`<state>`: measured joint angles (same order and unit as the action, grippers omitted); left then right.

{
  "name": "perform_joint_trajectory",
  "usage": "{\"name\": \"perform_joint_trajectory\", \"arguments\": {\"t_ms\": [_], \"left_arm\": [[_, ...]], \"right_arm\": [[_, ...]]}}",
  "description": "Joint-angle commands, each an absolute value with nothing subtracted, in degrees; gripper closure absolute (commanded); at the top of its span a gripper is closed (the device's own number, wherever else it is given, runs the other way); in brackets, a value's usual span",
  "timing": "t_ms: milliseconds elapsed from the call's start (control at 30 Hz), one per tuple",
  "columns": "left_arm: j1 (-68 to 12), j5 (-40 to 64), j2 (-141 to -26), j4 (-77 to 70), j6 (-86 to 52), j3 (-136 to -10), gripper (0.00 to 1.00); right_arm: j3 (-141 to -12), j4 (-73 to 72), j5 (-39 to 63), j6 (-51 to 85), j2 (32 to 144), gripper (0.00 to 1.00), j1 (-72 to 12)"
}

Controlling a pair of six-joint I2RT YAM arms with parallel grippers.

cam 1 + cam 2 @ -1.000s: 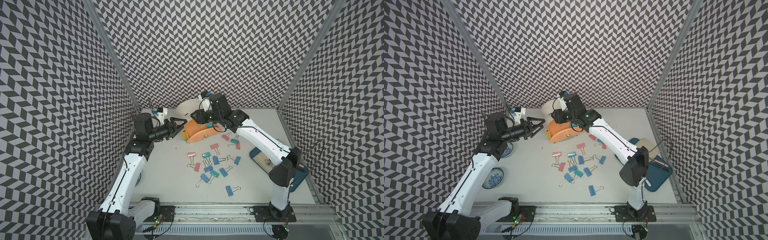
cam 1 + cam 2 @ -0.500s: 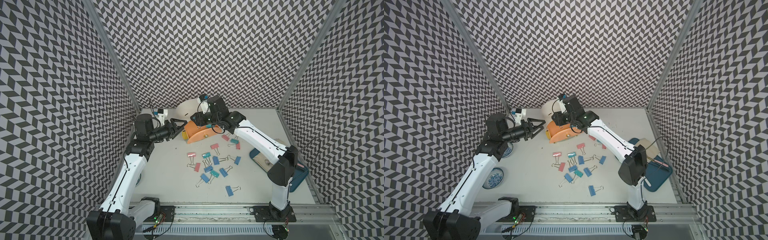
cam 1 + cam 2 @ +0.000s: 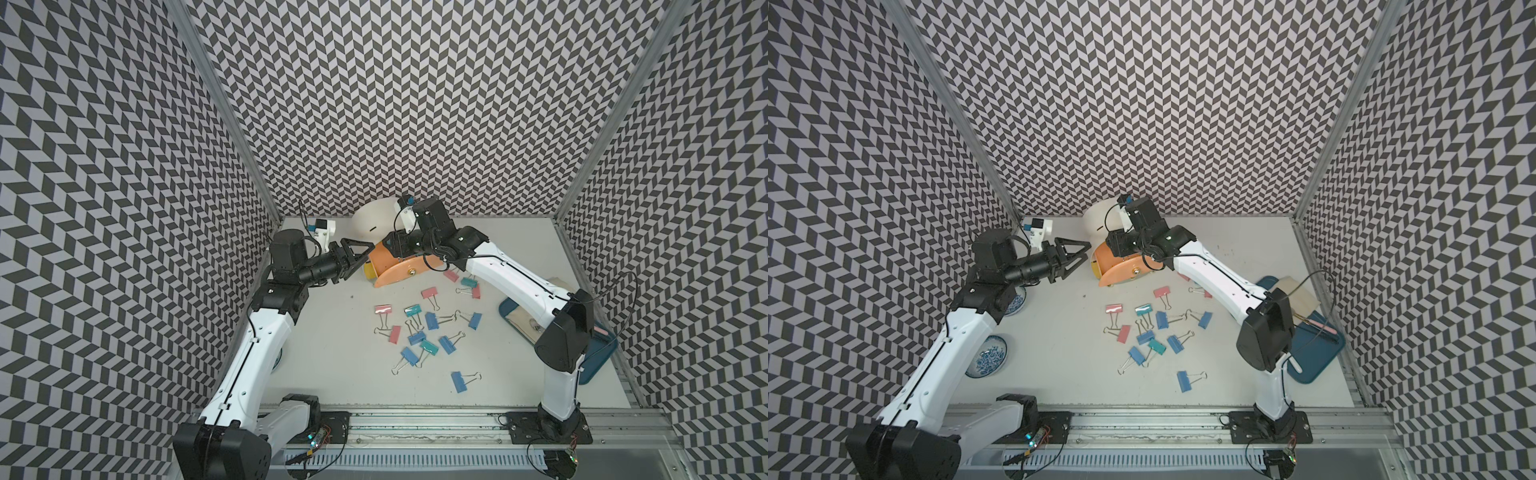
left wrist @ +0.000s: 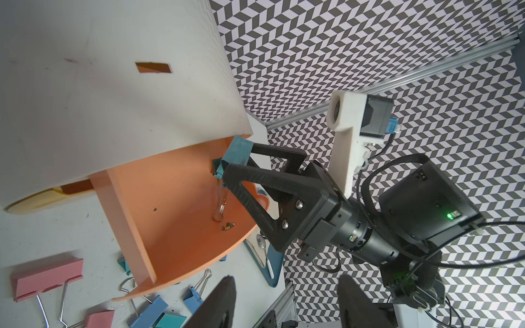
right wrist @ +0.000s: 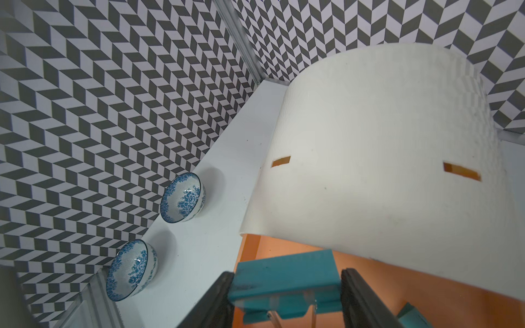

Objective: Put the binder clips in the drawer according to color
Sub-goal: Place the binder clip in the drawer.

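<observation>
Since a second ago the right arm's elbow has swung slightly inward and its wrist has eased deeper over the drawer; the left arm and the loose clips lie as before. Two blue-and-white patterned bowls sit along the bench's left edge. A dark teal tray carrying a tan board lies at the right edge. A smooth white curved shell at the back edge overhangs the orange drawer, whose rounded front bears a small brass knob. The right forearm hides a few clips near it. The binder clips, with pink, teal and blue folded bodies and thin silver wire loops, are scattered mid-bench. The right gripper, reaching in from the right with its forearm sloping down, pinches a teal clip over the drawer, where another teal clip already lies. The left gripper hovers level just beside the drawer's left end, fingers spread and empty.
</observation>
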<state>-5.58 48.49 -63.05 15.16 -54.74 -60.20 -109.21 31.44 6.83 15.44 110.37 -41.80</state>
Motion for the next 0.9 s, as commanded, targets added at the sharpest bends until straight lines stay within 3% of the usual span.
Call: {"name": "perform_joint_trajectory", "arguments": {"t_ms": [0, 433, 867], "left_arm": [[-5.3, 48.2, -61.5, 16.1, -53.0, -60.0, 0.39], [-5.4, 43.0, -59.2, 26.9, -46.9, -60.8, 0.39], [-6.3, 36.7, -48.2, 35.4, -42.5, -48.6, 0.41]], "right_arm": [[-109.8, 28.6, 5.6, 14.7, 107.9, 0.34, -41.6], [-110.1, 29.9, 4.2, 13.6, 103.2, 0.32, -41.6], [-79.2, 25.1, 2.9, 18.3, 79.9, 0.38, -41.7]]}}
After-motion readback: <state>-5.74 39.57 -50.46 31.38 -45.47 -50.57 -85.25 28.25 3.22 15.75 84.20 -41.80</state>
